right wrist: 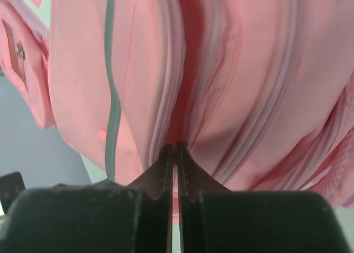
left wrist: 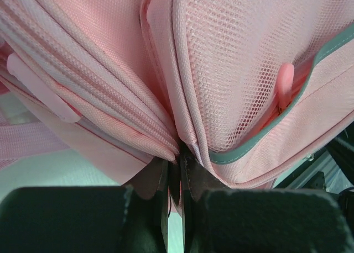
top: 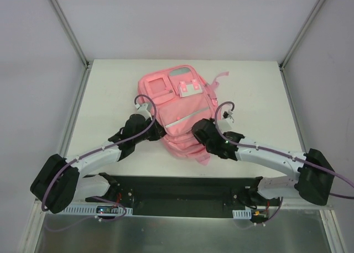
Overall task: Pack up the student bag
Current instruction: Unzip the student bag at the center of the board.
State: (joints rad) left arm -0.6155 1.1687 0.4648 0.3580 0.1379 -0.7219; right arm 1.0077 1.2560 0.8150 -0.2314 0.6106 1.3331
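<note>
student bag (top: 180, 106) on table (top: 110, 82), left arm (top: 99, 152) left, right arm (top: 265, 153) right

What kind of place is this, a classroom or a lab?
Probably a robot lab test cell: two robot arms bolted at the edge of a white table, plain walls and metal posts around it, a pink backpack on it.

No text, brand or number can be read on the student bag (top: 180, 106).

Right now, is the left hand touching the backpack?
Touching. The left wrist view shows the left hand closed on a fold of the backpack, pink fabric pinched between its fingers.
</note>
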